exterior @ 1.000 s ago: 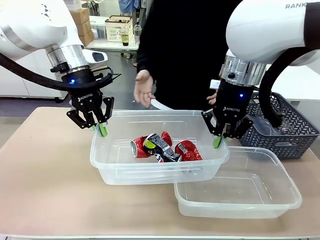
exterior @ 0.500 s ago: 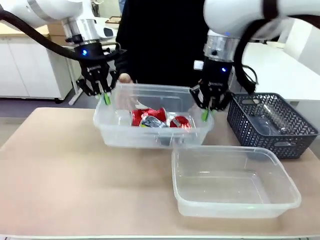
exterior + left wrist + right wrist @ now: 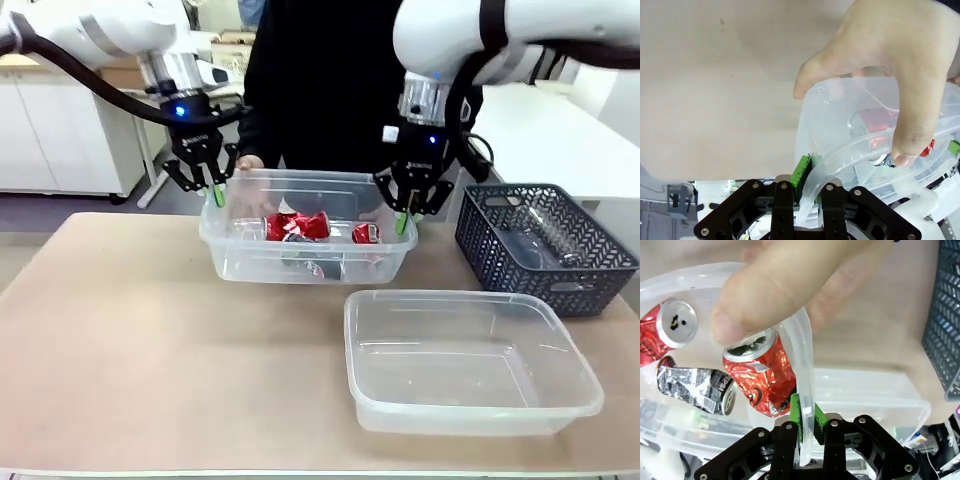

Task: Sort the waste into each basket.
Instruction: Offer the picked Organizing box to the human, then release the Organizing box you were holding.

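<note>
The beige counter (image 3: 130, 340) carries one see-through tub and one dark lattice basket (image 3: 545, 245), with a second see-through tub held above the counter. The far tub (image 3: 305, 262) is held in the air near the counter's far edge, and both arms grip it at once: the left gripper (image 3: 212, 192) has its jaws narrowed onto the tub's left rim, the right gripper (image 3: 402, 218) has its jaws narrowed onto the right rim, green pads pressing the rolled edge from either side. The near tub (image 3: 470, 360) lies just in front and to the right, with nothing visible inside. The lattice basket stands at the right, beside both tubs, with clear plastic showing inside it; how many pieces cannot be told.

A person in black stands behind the far tub. One hand (image 3: 890, 65) curls over its rim close to the left jaws, and another hand (image 3: 780, 285) lies over the rim just above the right jaws.

Inside the far tub lie about four crushed cans (image 3: 298, 226), three red and one dark and silver (image 3: 695, 382)
</note>
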Controlling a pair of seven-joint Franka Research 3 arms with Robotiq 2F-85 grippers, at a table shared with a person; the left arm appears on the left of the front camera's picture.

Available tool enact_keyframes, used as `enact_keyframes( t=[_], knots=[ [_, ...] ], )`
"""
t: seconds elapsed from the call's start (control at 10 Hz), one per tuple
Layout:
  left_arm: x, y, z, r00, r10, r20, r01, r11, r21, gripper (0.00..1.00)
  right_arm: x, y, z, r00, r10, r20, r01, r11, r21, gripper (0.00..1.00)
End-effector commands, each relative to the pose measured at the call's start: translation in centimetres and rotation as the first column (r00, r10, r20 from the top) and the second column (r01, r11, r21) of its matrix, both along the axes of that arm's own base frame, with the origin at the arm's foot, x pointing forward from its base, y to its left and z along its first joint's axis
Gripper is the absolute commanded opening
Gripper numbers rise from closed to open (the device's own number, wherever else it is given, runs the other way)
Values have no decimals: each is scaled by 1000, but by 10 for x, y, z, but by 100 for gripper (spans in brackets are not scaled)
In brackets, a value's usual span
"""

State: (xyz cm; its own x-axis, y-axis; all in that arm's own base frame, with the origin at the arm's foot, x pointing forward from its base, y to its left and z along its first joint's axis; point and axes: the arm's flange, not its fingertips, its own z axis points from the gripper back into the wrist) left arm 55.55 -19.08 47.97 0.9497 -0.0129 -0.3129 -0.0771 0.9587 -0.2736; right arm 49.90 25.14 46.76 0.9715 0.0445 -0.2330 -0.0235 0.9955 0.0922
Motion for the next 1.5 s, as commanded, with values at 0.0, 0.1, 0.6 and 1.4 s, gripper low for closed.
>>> enact_keyframes(
  t=[0.0, 0.1, 0.6, 1.4],
  knots=[
    [-3, -3, 8, 1000, -9, 15, 9, 1000, -12, 8, -6, 4, 5, 1000, 10, 7, -10, 1000, 2, 6],
    [-3, -3, 8, 1000, -9, 15, 9, 1000, -12, 8, -6, 4, 5, 1000, 10, 7, -10, 1000, 2, 6],
    [-3, -3, 8, 1000, -9, 15, 9, 1000, -12, 8, -6, 4, 5, 1000, 10, 7, -10, 1000, 2, 6],
    [-59, 23, 61, 964, 41, 263, -33, 999, -33, 100, -54, -88, 66, 933, -229, 276, 156, 952, 262, 92]
  ],
)
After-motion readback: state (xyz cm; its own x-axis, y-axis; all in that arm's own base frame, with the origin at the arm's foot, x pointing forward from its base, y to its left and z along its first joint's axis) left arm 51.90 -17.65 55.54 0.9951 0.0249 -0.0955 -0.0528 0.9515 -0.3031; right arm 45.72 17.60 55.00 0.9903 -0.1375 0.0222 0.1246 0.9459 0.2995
